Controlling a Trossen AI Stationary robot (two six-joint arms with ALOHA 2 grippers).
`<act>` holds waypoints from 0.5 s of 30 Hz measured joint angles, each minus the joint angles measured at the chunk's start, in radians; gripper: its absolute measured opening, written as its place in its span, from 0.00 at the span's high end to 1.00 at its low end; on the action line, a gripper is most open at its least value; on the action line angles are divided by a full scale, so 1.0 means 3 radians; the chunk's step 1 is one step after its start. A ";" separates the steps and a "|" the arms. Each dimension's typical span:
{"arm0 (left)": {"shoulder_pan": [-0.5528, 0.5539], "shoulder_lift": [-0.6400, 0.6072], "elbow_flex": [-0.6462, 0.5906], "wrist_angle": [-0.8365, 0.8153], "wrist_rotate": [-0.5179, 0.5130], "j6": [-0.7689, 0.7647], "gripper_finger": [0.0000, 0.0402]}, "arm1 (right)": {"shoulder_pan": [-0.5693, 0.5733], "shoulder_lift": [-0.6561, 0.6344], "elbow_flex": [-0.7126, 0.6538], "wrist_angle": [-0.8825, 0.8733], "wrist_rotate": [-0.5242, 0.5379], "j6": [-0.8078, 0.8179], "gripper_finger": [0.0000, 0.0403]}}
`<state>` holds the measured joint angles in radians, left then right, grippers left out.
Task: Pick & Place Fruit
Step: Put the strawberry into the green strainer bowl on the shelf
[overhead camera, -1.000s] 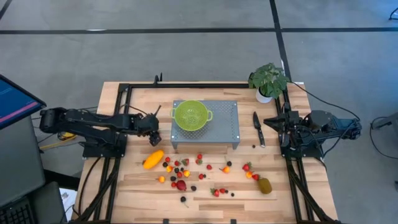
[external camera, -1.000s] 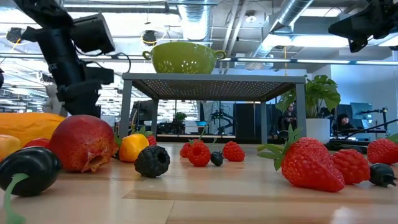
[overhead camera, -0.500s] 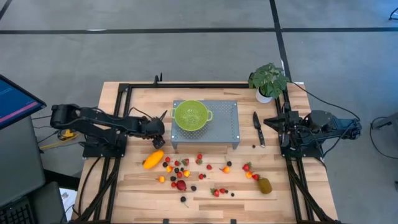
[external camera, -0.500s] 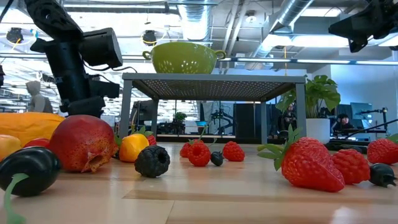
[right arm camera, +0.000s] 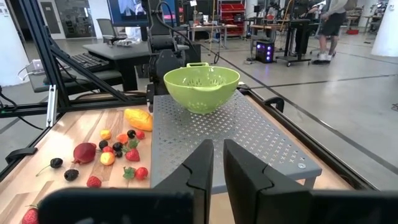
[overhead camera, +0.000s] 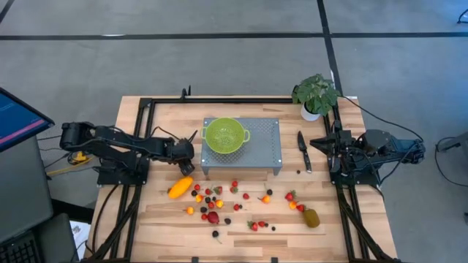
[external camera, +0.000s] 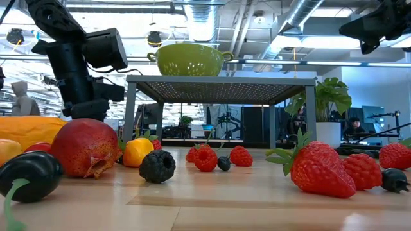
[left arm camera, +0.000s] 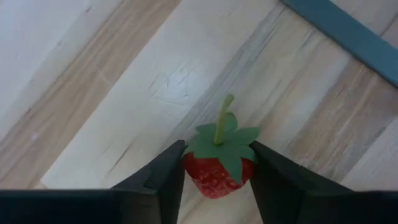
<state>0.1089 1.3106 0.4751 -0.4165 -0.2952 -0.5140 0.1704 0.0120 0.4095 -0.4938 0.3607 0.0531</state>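
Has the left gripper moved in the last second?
Yes. The left gripper lowered toward the table, now beside the green colander.

A robotics lab or workshop hall: exposed silver ducts and pipes run under an open ceiling, the concrete floor carries dark marking lines, and desks with monitors and equipment racks fill the room beyond the wooden table. People stand and sit among the benches in the background.

L claw apparently gripping, R claw shut, parked.
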 joint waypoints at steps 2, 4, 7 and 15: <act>0.0000 0.0000 -0.0001 0.0005 -0.0009 0.0000 0.64 | 0.0001 0.0000 0.0000 0.0000 -0.0001 0.0000 0.92; 0.0000 0.0001 -0.0001 0.0005 -0.0014 0.0001 0.64 | 0.0000 0.0000 0.0000 0.0000 -0.0001 0.0000 0.92; 0.0000 0.0001 -0.0004 0.0005 -0.0021 0.0001 0.61 | 0.0000 0.0000 0.0000 0.0000 -0.0001 0.0000 0.92; 0.0000 0.0003 -0.0004 0.0004 -0.0033 0.0001 0.63 | 0.0000 0.0000 0.0000 0.0000 0.0000 0.0000 0.92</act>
<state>0.1089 1.3113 0.4740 -0.4152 -0.3050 -0.5137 0.1703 0.0120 0.4095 -0.4938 0.3607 0.0532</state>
